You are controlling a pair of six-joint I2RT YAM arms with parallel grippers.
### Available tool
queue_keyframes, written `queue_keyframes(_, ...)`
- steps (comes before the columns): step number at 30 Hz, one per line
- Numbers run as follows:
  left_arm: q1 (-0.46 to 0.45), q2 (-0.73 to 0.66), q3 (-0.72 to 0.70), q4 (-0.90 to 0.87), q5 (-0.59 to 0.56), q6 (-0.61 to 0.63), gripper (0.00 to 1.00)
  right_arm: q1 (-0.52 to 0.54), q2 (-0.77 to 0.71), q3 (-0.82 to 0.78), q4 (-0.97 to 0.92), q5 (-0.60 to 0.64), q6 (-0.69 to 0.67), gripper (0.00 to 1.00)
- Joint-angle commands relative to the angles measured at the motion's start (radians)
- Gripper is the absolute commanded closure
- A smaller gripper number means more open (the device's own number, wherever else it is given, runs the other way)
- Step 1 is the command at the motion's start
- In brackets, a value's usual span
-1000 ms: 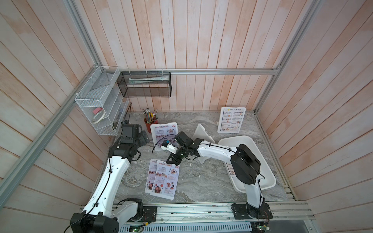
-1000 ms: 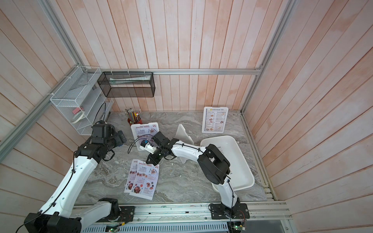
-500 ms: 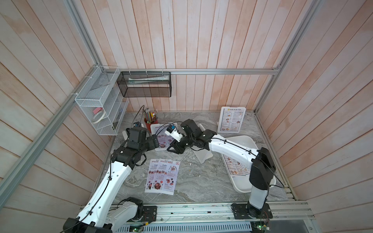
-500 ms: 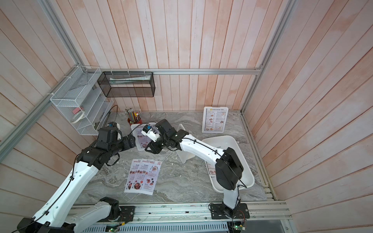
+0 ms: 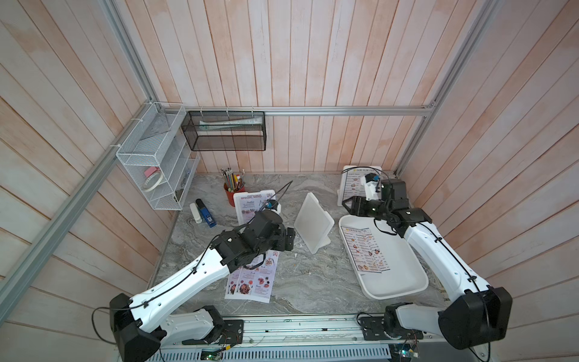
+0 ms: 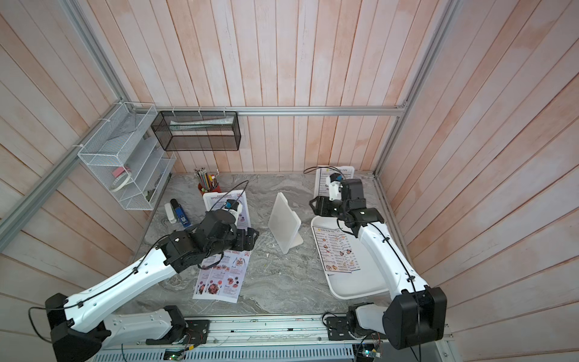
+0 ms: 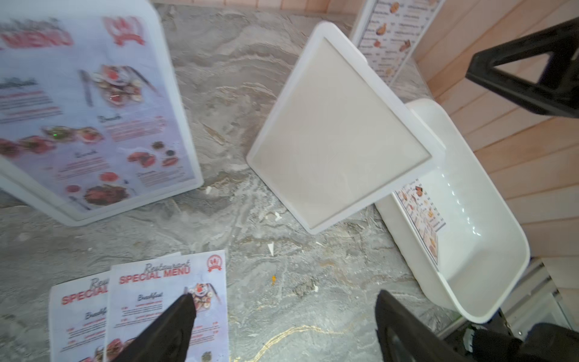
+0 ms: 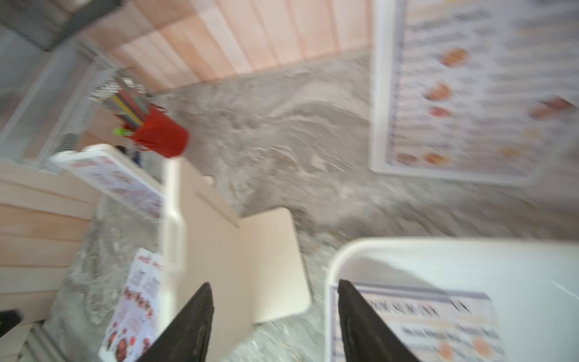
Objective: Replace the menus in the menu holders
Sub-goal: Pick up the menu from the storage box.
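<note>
A: Your left claw [image 5: 291, 239] hangs above the grey marbled counter [image 5: 313, 282], jaws spread wide with nothing between them. Its own wrist view shows only two black fingertips [image 7: 175, 326]; the rest runs off the frame.

B: Beneath that arm lie two loose paper sheets headed red "Special Menu" [image 5: 255, 283], overlapping. In both top views your arm covers their upper part, and the wrist view crops their lower half.

A: Your right claw [image 5: 347, 207] hovers near the far corner of the large white rounded tray [image 5: 404, 282], jaws apart, gripping nothing. Its wrist picture is smeared, so no print there is readable.

B: Two loose paper sheets headed "Dim Sum Inn" [image 5: 366, 247] lie flat inside that tray, in plain view from above.

A: Now the frames. The white plastic menu holder showing a "Special Menu" page [image 5: 249, 207] stands back left, just beside the red cup of pencils [image 5: 232, 191]; your left wrist hides its right side.

B: The empty white plastic menu holder [image 5: 313, 225] stands mid-counter, tilted, its front to the top camera. You see its blank front [image 7: 338, 125] from the left wrist too.

A: The third white plastic menu holder, carrying a "Dim Sum Inn" page [image 5: 352, 185], stands by the wooden back wall [image 5: 313, 141]; your right wrist blocks much of it, but its lower edge shows in that wrist's view.
</note>
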Motion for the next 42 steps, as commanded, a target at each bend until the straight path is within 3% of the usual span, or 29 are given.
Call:
queue_keyframes(1, -0.105, 0.061, 0.04, 0.085, -0.013, -0.048, 0.08, -0.121, -0.054, -0.131, 0.039, 0.001, 0.067, 0.35)
queue_keyframes(10, -0.329, 0.27, 0.086, 0.235, -0.032, -0.229, 0.11, -0.236, 0.006, -0.34, 0.144, 0.035, 0.086, 0.43)
queue_keyframes(14, -0.376, 0.336, 0.063, 0.339, -0.031, -0.325, 0.12, -0.254, 0.034, -0.39, 0.187, -0.009, 0.087, 0.5)
queue_keyframes(19, -0.41, 0.436, 0.086, 0.376, -0.05, -0.352, 0.13, -0.253, 0.086, -0.427, 0.224, -0.067, 0.075, 0.51)
queue_keyframes(34, -0.366, 0.639, 0.194, 0.458, -0.011, -0.341, 0.13, -0.254, 0.169, -0.439, 0.246, -0.036, 0.064, 0.45)
queue_keyframes(42, -0.316, 0.71, 0.244, 0.482, 0.038, -0.313, 0.17, -0.254, 0.191, -0.458, 0.263, -0.109, 0.071, 0.51)
